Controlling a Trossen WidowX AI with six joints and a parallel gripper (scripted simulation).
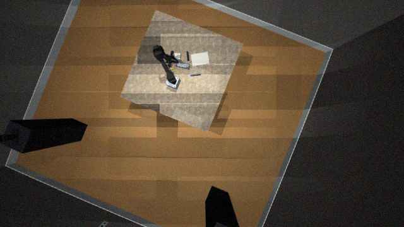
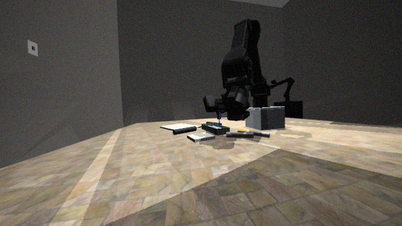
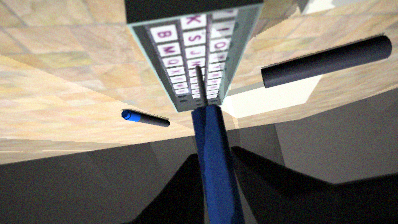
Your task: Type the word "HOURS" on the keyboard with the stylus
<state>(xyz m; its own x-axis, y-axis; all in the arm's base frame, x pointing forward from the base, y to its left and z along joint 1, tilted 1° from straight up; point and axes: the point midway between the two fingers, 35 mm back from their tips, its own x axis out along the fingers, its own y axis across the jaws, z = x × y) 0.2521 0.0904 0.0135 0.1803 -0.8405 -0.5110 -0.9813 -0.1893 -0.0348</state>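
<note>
The stylus (image 3: pixel 216 155) is sitting clenched between the jaws of the gripper (image 3: pixel 220 192), its blue body running up the middle of the wrist view and its thin dark tip reaching out over the keyboard (image 3: pixel 195 55). The tip is pointing into the middle column of keys, but whether it is touching a key or hanging just above one cannot be told. The key labels near the tip are too small to read; only the larger ones at the far end, such as B, S and K, are legible.

To do this step well, the arm should be bringing the tip squarely over the centre of the wanted key before descending, since the keys are packed tightly and a slanted approach is likely to clip a neighbour. The press should be going straight down and firmly, then lifting clear before moving sideways, so the tip is not dragging across rows. The grip should be staying tight throughout, because pushing force is likely to slide the stylus back through the jaws.

Around the keyboard on the worktop (image 2: pixel 125 176) are lying a blue-capped pen (image 3: pixel 144 118), a dark cylinder (image 3: pixel 326 61) and a white sheet (image 3: pixel 265 99), all off the tip's line.
</note>
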